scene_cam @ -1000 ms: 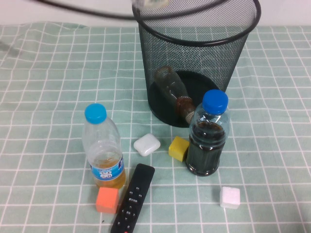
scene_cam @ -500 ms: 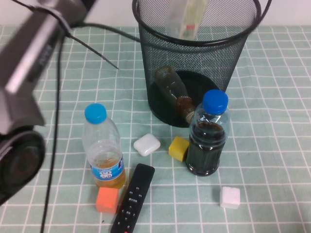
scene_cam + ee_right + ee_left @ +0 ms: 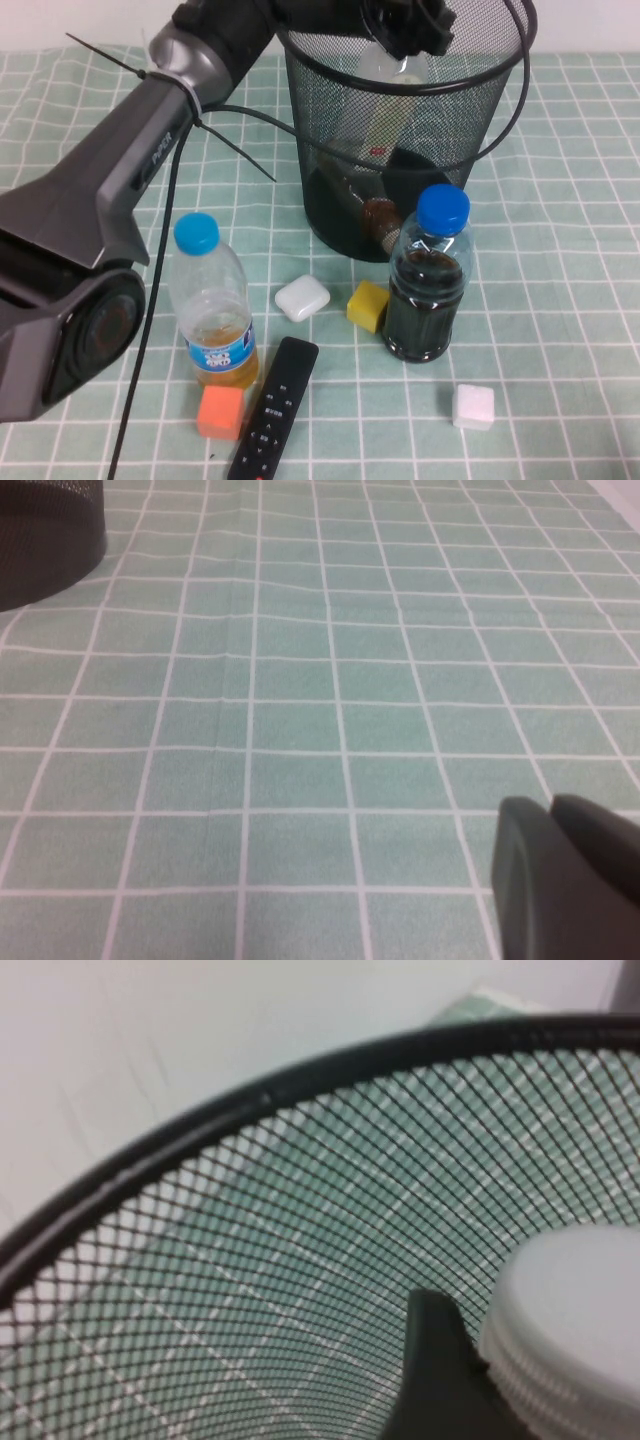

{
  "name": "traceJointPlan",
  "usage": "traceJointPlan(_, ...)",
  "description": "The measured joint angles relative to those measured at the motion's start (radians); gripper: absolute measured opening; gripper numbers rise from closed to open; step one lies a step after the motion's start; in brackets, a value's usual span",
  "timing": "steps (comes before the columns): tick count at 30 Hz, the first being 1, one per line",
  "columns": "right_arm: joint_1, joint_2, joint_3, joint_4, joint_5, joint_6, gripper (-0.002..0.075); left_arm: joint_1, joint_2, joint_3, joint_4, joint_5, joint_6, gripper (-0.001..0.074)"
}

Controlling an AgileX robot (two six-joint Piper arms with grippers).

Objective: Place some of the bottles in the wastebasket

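The black wire-mesh wastebasket (image 3: 330, 100) stands at the back of the table. The squat brownish bottle (image 3: 352, 185) lies on its side inside, seen through the mesh. My left gripper (image 3: 405, 28) reaches over the rim from the left, shut on the top of the taller white-capped bottle (image 3: 385, 100), which hangs upright inside the basket. In the left wrist view its white cap (image 3: 575, 1325) sits against one dark finger (image 3: 435, 1380), with the basket rim (image 3: 250, 1110) behind. My right gripper (image 3: 560, 875) is shut and empty, low over bare cloth, outside the high view.
In front of the basket stand a blue-capped bottle of dark liquid (image 3: 428, 285) and a blue-capped bottle of yellow liquid (image 3: 212, 310). Near them lie a white case (image 3: 302, 298), yellow block (image 3: 368, 305), orange block (image 3: 220, 412), black remote (image 3: 273, 408) and white cube (image 3: 472, 407).
My left arm has swung in from the left over the basket. The white-capped bottle has gone down from above the rim into the basket.
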Motion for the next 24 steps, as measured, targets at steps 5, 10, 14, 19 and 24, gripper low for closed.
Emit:
traceJointPlan(5, 0.000, 0.000, 0.000, 0.000, 0.000, 0.000, -0.0007, 0.000, 0.000, 0.000, 0.000, 0.014, -0.030, 0.0439)
traceJointPlan(10, 0.000, 0.000, 0.000, 0.000, 0.000, 0.002, -0.0007, 0.000, -0.030, 0.000, 0.000, 0.083, -0.049, 0.0467)
traceJointPlan(14, 0.000, 0.000, 0.000, 0.000, 0.000, 0.002, -0.0007, 0.000, -0.106, 0.000, 0.000, 0.143, -0.050, 0.0382)
traceJointPlan(19, 0.000, 0.000, 0.000, 0.000, 0.000, 0.002, -0.0007, 0.000, -0.230, 0.000, 0.002, 0.197, -0.048, 0.0256)
traceJointPlan(24, 0.000, 0.000, 0.000, 0.000, 0.000, 0.002, -0.0007, 0.000, -0.350, -0.002, 0.042, 0.269, -0.048, 0.0139)
